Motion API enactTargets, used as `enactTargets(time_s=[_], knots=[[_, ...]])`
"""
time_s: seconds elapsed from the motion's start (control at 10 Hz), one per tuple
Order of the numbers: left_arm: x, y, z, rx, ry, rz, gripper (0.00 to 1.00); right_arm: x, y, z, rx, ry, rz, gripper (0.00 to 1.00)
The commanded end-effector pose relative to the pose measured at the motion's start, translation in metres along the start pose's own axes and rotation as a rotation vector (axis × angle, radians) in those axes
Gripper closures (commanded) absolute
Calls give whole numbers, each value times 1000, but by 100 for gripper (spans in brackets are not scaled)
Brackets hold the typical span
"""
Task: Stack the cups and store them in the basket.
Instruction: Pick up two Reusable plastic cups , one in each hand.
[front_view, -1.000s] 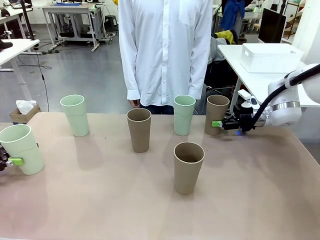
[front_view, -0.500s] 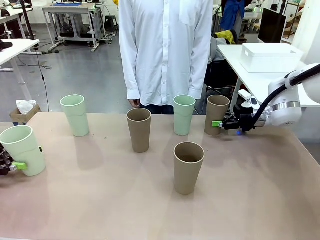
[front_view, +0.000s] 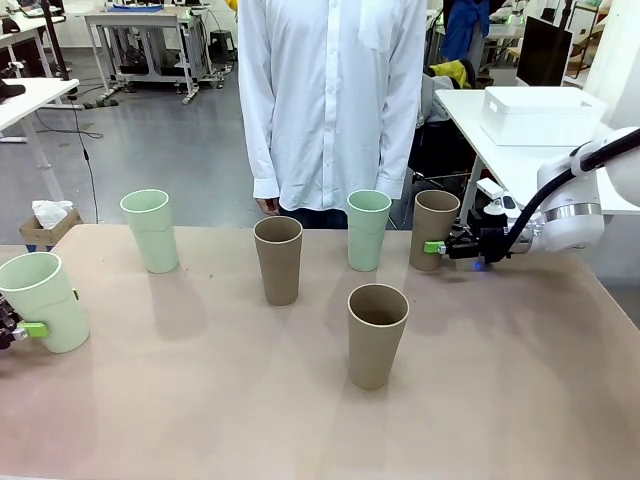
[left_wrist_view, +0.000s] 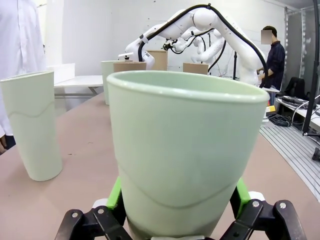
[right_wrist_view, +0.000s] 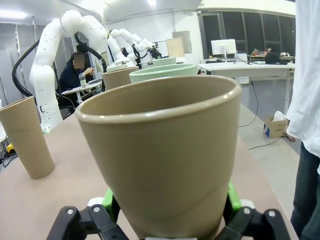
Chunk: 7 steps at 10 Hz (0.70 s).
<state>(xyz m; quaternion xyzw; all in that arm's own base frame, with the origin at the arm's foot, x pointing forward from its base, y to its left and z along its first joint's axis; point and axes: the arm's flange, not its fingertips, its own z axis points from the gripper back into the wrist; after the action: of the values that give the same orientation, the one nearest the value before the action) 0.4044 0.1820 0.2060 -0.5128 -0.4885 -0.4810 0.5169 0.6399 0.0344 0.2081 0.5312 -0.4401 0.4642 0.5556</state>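
Note:
At the table's far left edge a pale mint cup (front_view: 42, 298) leans slightly, with my left gripper (front_view: 55, 312) shut on its lower half; the left wrist view has that cup (left_wrist_view: 185, 145) between the green pads (left_wrist_view: 116, 192). My right gripper (front_view: 434, 246) is shut on a tan-brown cup (front_view: 434, 225) at the far right, close up in the right wrist view (right_wrist_view: 160, 150). Standing free are a mint cup (front_view: 150, 230), a brown cup (front_view: 278, 260), a mint cup (front_view: 368, 230) and a brown cup (front_view: 377, 335). The white basket (front_view: 540, 115) sits on a side table at the right.
A person in a white shirt (front_view: 330, 100) stands at the far edge, hands down by the sides. The front edge of the brown table (front_view: 200, 420) is bare. Between the table and the basket's side table (front_view: 520, 165) there is a gap.
My left gripper has shifted a little with the mint cup, which has edged slightly right. The right arm and the other cups have not moved.

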Motion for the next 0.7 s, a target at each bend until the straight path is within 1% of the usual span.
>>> enactTargets(time_s=[0.0,0.4,0.5,0.6], knots=[[-8,-13,-3,-24,-9,-40,0,6,3,0,-14,-38,22,0],[-9,-12,-4,-20,-16,-46,0,7,1,3,-19,-63,24,0],[-9,-13,-5,-22,-14,-43,19,7,1,3,-14,-62,14,20],[-9,-13,-4,-22,-13,-44,19,7,0,4,-13,-68,7,20]])
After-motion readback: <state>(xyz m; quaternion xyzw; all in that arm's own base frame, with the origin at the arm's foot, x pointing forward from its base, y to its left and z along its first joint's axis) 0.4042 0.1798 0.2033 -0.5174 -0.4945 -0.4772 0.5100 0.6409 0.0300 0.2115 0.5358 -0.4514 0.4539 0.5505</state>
